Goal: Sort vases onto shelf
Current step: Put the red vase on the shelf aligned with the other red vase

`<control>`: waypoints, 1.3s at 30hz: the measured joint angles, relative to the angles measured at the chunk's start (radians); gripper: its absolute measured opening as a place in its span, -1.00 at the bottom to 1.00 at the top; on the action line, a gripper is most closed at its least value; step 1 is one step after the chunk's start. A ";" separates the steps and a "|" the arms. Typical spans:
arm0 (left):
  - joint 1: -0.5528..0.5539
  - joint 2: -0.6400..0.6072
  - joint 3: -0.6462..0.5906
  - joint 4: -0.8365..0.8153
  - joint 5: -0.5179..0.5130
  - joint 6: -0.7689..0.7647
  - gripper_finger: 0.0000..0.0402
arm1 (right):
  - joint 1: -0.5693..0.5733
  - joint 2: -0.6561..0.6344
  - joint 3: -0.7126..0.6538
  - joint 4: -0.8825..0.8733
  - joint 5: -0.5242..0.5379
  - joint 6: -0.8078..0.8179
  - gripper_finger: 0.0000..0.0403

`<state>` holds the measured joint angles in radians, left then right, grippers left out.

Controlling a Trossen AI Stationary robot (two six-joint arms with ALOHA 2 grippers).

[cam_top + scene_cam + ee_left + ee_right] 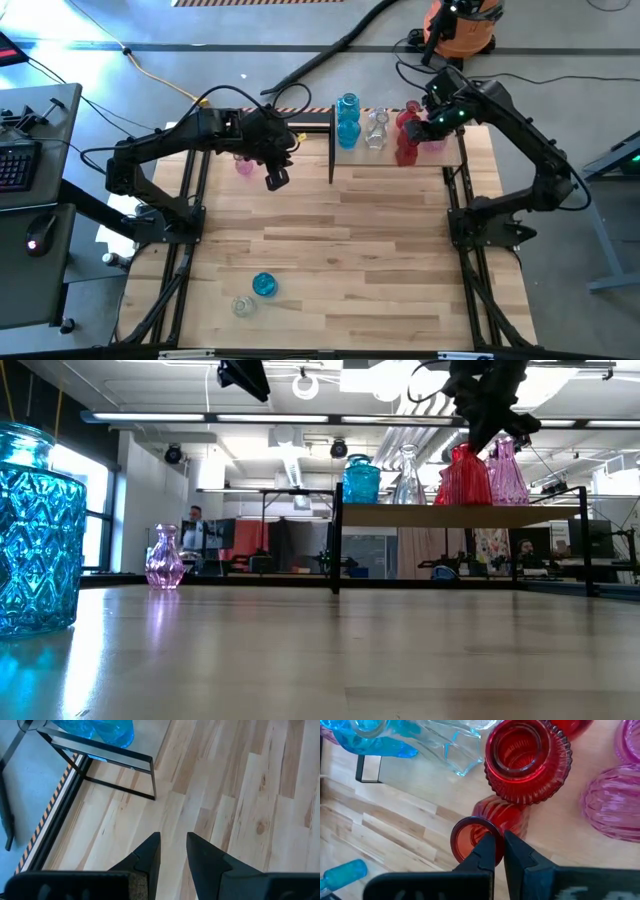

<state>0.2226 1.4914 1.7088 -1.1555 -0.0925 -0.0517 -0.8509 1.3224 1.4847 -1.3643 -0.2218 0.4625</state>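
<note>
The shelf [400, 160] stands at the table's far edge. On it are blue vases [347, 120], a clear vase [375, 130], red vases [406, 150] and pink vases [433, 142]. My right gripper [500, 840] is shut, with its tips at the mouth of the nearer red vase [500, 815], which stands on the shelf [440, 513]. My left gripper [173, 840] hangs open above bare table, left of the shelf [277, 178]. A pink vase [243, 165] stands upright on the table at the far left. A blue vase [264, 285] and a clear vase [243, 306] are near the front edge. My right gripper comes from above, slanting down, at the red vase's mouth rim [465, 826]. One fingertip [490, 845] covers the rim's near side and the other [512, 845] lies just outside it. Whether they touch the glass, I cannot tell.
The shelf's black uprights [331, 150] stand between my left gripper and the vases. Bare table spreads across the middle [330, 250]. A desk with a keyboard [15, 165] is beyond the left edge. An orange machine [460, 25] and hoses lie beyond the far edge.
</note>
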 joint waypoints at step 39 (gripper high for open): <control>0.000 0.000 0.000 0.001 0.000 0.003 -0.57 | 0.000 -0.023 -0.004 -0.005 0.089 0.165 -1.00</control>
<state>0.2222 1.4914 1.7088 -1.1545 -0.0925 -0.0486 -0.8510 1.2999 1.4807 -1.3690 -0.1331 0.6271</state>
